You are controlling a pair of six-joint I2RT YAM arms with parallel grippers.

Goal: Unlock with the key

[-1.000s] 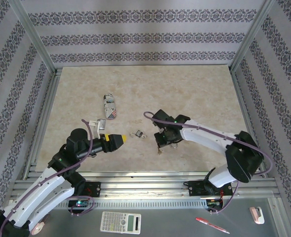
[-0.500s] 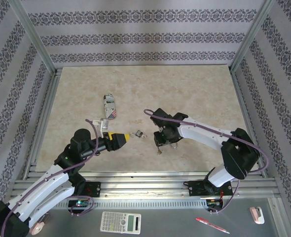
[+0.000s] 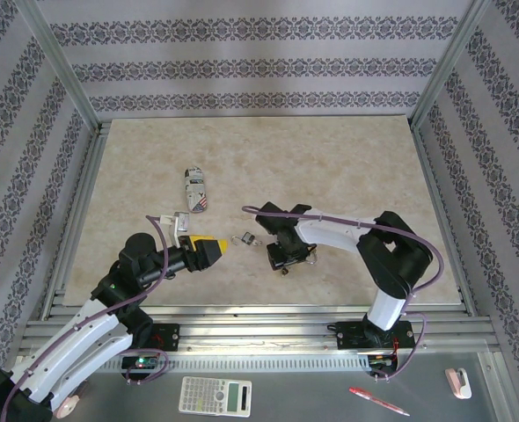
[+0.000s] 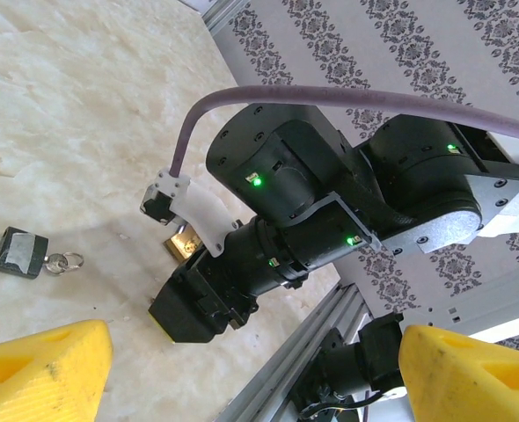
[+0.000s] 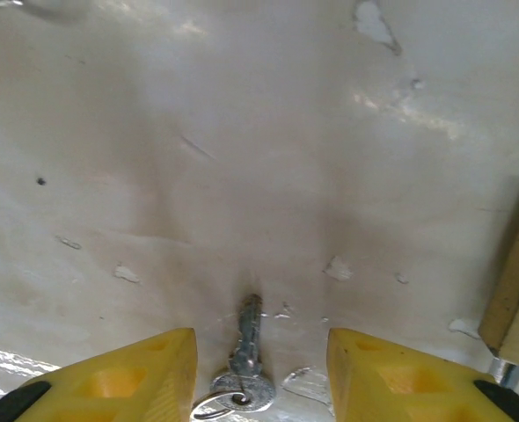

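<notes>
The tiny pale-metal key (image 5: 246, 360) lies flat on the table, its round head and ring toward the camera. It sits between the open yellow fingers (image 5: 119, 382) of my right gripper (image 5: 258, 378), untouched. From above, the key (image 3: 285, 269) lies just under the right gripper (image 3: 281, 259). The brass padlock (image 5: 516, 294) sits at the right edge of the right wrist view, and its brass body (image 4: 182, 242) peeks out behind the right arm. The small dark-grey padlock (image 3: 246, 237) (image 4: 22, 251), with a ring, lies just ahead of my left gripper (image 3: 211, 248) (image 4: 255, 365), which is open and holds nothing.
A patterned tube (image 3: 195, 189) lies behind the left gripper. On the shelf below the table's near rail are a calculator (image 3: 215, 395) and a red pen (image 3: 378, 401). Patterned walls and metal posts enclose the table on three sides.
My right gripper has come down toward the table, coming over the key, with its elbow folding in. The left gripper pushed toward the grey padlock, then eased back slightly.
</notes>
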